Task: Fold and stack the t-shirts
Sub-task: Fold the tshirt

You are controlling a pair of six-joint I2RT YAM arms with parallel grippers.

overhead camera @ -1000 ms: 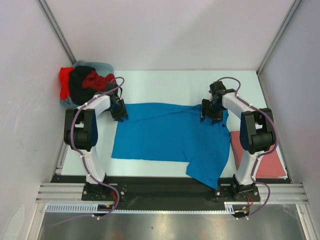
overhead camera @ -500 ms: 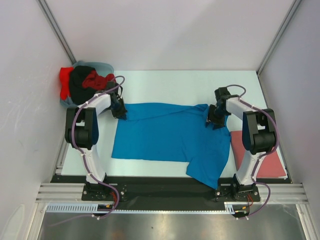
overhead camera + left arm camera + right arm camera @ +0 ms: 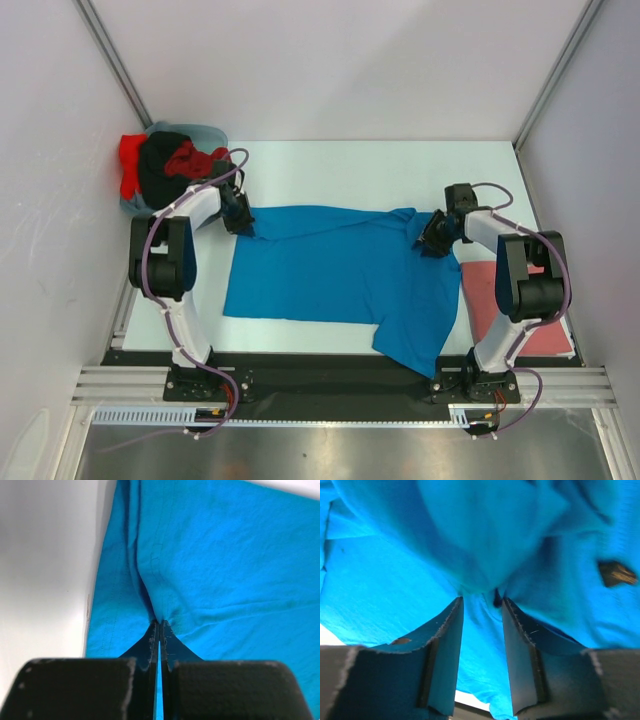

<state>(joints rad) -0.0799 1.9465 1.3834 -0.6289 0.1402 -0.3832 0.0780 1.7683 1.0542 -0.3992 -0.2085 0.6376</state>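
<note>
Only label-like mark: a small dark brownish patch (image 3: pixel 617 573) on the cloth at right of the R wrist view, too blurred to read or identify.

L gripper (image 3: pixel 240 222) sits at the upper-left corner of the blue t-shirt (image 3: pixel 330 270). In the L wrist view the L gripper (image 3: pixel 159 625) has its jaws fully together w/ a pinch of the blue t-shirt (image 3: pixel 225 555) caught at the tips. Creases fan upward from that pinch, and the hem runs along the white table (image 3: pixel 45 555) at left of frame.

R gripper (image 3: pixel 428 245) is at the shirt's upper-right corner, angled down-left onto the cloth. In the R wrist view the R gripper (image 3: pixel 481 602) has its jaws part-way apart. A raised fold of the blue t-shirt (image 3: pixel 470 530) bunches just above and btwn the tips, and cloth fills the gap. Can't tell if the pads touch it.

In the top view the blue t-shirt lies spread mid-frame on the table (image 3: pixel 350 165), mostly flat. Its lower-right part hangs toward the near edge by the R arm base.

A pinkish-red t-shirt (image 3: pixel 540 335) lies flat at right of frame, partly under the R arm, just beside the blue one.

Upper left is a heap: red t-shirt (image 3: pixel 130 155), black t-shirt (image 3: pixel 160 165), bunched together in a grey-blue tub just behind the L gripper.
</note>
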